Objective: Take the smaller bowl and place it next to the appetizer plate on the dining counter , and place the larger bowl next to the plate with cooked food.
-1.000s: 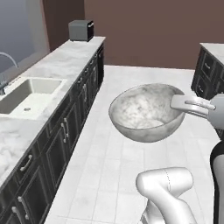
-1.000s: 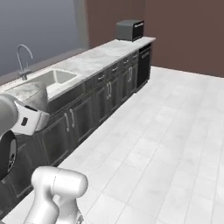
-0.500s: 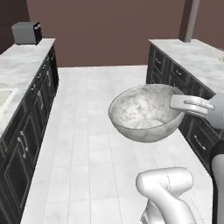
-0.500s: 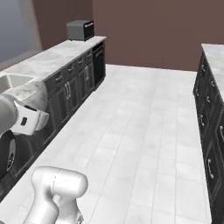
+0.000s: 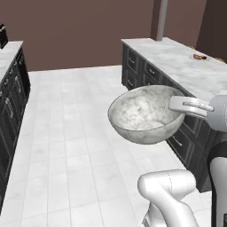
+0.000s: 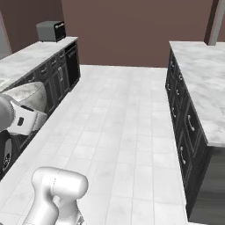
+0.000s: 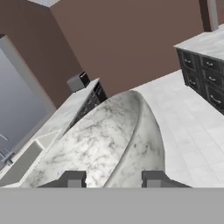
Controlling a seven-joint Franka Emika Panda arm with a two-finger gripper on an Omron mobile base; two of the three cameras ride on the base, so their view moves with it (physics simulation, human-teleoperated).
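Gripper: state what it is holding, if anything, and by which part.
The gripper holds the larger bowl, the grey-white marbled one, by its rim: the hand view shows one fingertip on each side of the bowl's wall. The bowl hangs above the floor.

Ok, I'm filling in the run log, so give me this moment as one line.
gripper: shut on larger bowl rim | bowl: carried above floor | dining counter: ahead right | placed: not yet

My fingers show on the rim of the larger bowl (image 5: 144,114) in the left base view, so my grip on it can be read there. In the right base view the frame's left edge cuts the bowl off. On the dining counter (image 5: 186,66), a far-off reddish-brown speck (image 5: 199,56) is perhaps food, too small to tell.
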